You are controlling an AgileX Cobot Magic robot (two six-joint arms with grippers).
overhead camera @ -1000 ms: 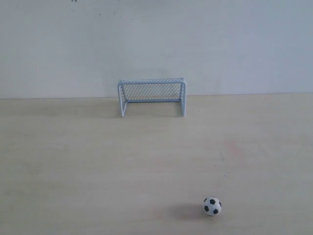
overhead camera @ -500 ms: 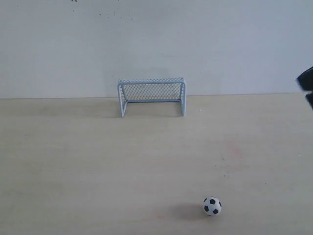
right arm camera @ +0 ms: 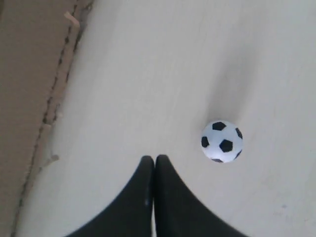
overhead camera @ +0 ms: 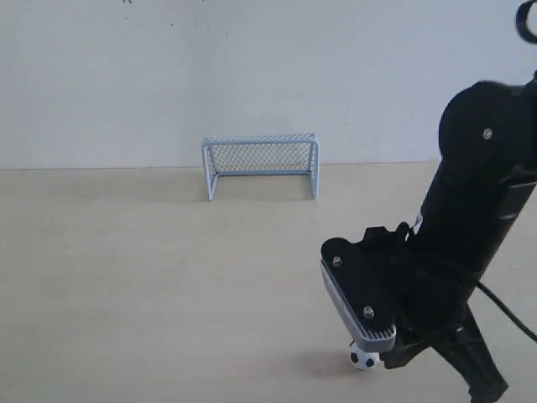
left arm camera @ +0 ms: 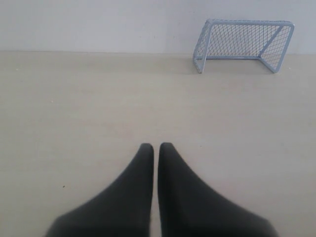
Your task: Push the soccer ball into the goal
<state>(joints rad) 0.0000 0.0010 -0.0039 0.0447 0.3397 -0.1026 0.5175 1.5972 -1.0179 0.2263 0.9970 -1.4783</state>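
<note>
The soccer ball (overhead camera: 362,360) lies on the pale table near the front right, partly covered in the exterior view by my right arm (overhead camera: 470,227). In the right wrist view the soccer ball (right arm camera: 221,141) sits just beside my right gripper (right arm camera: 154,158), apart from the fingertips. That gripper is shut with nothing in it. The goal (overhead camera: 261,164) stands at the back against the wall, its mouth facing the front. My left gripper (left arm camera: 156,145) is shut and empty above bare table, with the goal (left arm camera: 244,42) far ahead of it. The exterior view does not show the left gripper.
A white wall (overhead camera: 252,75) rises behind the goal. In the right wrist view a brown cardboard-like surface (right arm camera: 24,98) runs along the table's edge beside the gripper. The grey wrist camera housing (overhead camera: 359,302) hangs over the ball.
My right arm has swung in from the right edge and now hangs over the ball. The ball and the goal have not moved.
</note>
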